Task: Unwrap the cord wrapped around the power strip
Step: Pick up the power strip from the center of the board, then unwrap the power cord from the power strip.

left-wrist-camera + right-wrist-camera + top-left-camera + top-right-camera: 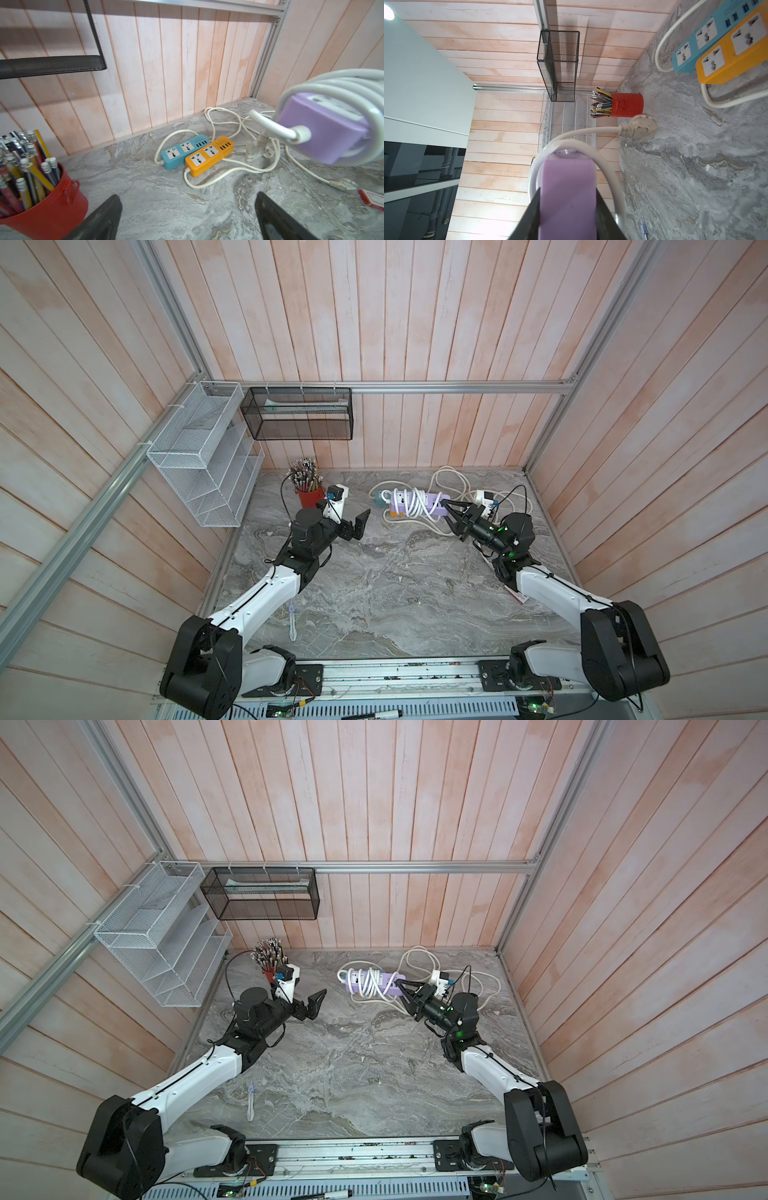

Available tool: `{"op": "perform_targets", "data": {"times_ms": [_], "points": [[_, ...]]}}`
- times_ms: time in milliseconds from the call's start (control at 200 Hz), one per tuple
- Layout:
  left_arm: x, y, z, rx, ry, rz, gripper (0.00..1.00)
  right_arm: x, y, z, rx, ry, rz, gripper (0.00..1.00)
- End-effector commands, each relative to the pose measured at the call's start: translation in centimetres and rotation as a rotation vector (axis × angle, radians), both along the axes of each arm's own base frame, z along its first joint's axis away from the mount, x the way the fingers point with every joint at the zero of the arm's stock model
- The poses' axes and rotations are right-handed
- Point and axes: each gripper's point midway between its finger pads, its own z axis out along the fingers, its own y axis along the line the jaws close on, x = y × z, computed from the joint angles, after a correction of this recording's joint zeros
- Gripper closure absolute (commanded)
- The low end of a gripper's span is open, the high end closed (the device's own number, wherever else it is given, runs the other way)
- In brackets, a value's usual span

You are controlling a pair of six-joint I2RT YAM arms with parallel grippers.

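The purple power strip (432, 502) (390, 986) has a white cord (409, 506) (332, 83) coiled several times around it. My right gripper (446, 506) (401, 986) (568, 193) is shut on one end of the strip (568, 187) and holds it above the back of the table. A free length of cord ends in a plug (642, 127) close to the tabletop. My left gripper (356, 526) (313, 1004) (188, 196) hangs open and empty to the left of the strip (324, 128), apart from it.
A blue strip (182, 149) and an orange strip (209, 155) lie side by side under the held one, with loose cords (449, 481) behind them. A red pencil cup (309, 493) stands by my left wrist. Black (297, 414) and white (203, 460) wire baskets hang on the walls.
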Motion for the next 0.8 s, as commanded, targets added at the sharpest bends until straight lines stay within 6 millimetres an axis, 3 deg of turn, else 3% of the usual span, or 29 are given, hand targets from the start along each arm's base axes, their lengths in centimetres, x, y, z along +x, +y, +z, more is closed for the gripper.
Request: {"op": "perform_targets", "data": {"times_ms": [0,400,795], "points": [[-0.9,-0.9,1.6,-0.042,-0.078,-0.016,0.0,-0.5,-0.1,4.6,0.043,-0.121,0.014,0.77],[-2.1,-2.6,0.1,-0.026,-0.073,-0.063,0.0,-0.3,0.0,4.5,0.05,-0.117,0.018,0.77],[-3.3,-2.4,0.8,-0.059,-0.122,-0.074,0.0,0.1,0.4,5.4,0.093,-0.099,0.045,0.77]]}}
